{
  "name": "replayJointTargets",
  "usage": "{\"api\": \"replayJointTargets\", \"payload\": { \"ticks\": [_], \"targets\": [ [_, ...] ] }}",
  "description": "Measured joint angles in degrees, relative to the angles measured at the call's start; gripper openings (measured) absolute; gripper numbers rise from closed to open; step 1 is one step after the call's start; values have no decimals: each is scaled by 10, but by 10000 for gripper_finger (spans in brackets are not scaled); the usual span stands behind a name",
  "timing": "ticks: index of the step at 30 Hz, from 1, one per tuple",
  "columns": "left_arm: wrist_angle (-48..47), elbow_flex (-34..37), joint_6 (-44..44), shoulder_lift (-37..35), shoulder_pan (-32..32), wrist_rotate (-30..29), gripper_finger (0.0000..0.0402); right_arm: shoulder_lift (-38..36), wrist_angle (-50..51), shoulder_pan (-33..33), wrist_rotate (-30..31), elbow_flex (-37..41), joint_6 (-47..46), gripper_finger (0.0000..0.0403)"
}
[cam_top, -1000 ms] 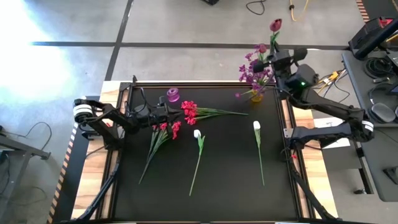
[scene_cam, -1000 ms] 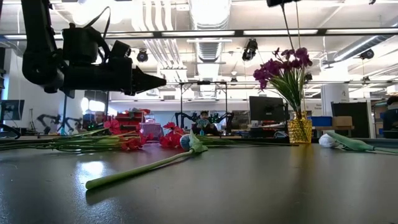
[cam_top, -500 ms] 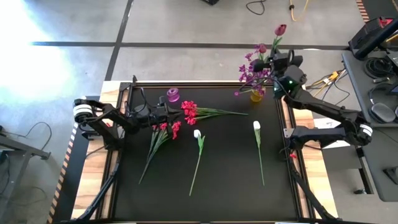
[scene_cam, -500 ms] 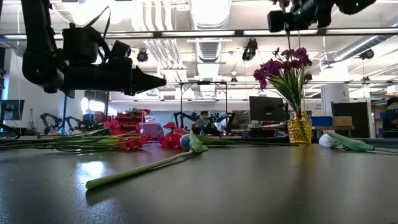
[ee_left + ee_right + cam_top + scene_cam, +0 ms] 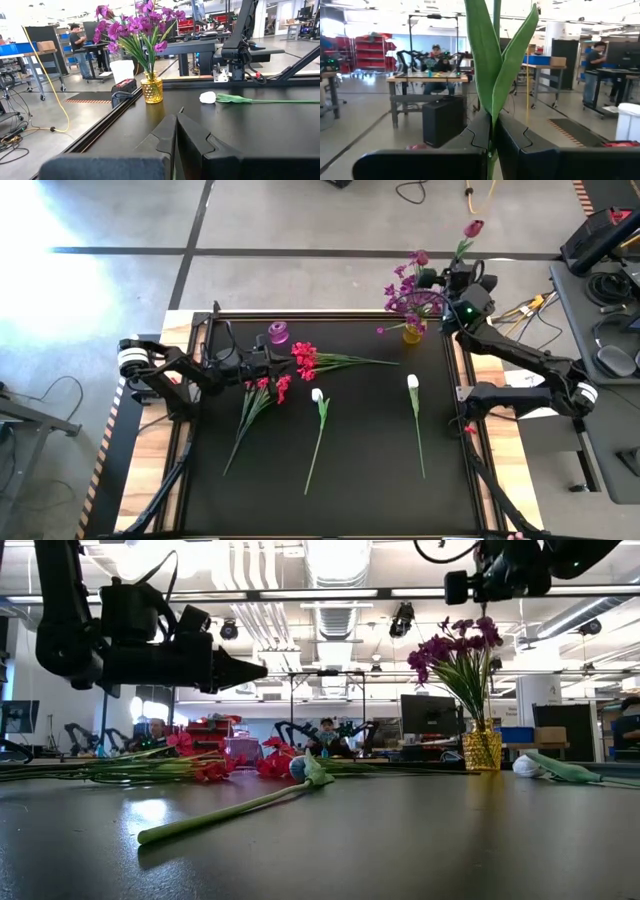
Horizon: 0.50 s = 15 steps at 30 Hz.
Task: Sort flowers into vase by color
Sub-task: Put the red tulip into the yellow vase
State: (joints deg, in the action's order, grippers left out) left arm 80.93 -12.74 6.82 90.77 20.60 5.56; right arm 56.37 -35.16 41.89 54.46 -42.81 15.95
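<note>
My right gripper is high over the table's far right corner, just right of the yellow vase of purple flowers, and is shut on a dark pink tulip. My left gripper is shut and hovers above the table by the red flowers, touching nothing. More red flowers and two white tulips lie flat on the black table. A small purple vase stands at the far edge. My right gripper pinches the tulip's green stem between its two fingers, at the base of the long leaves. The tulip is lifted clear, its bud slanting away beyond the far right corner. The stem's lower end does not show.
The yellow vase stands at the far right corner; its purple blooms spread just below my right gripper. The table's near half holds only stem ends. Wooden side rails border the black mat.
My right gripper has moved toward the table's right edge, from above the yellow vase to just beside it, and has come down a little, staying shut on the tulip. The tulip's bud has swung toward the right with it. The left arm has kept still.
</note>
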Motion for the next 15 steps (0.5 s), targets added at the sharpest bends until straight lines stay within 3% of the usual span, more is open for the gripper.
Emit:
{"api": "replayJointTargets", "payload": {
  "ticks": [5,15],
  "targets": [
    [0,-4,-6,0,0,1,0,12,-4,-1,13,0,-6,12],
    [0,-4,-9,0,0,12,0,6,6,-11,28,46,-121,12]
  ]
}}
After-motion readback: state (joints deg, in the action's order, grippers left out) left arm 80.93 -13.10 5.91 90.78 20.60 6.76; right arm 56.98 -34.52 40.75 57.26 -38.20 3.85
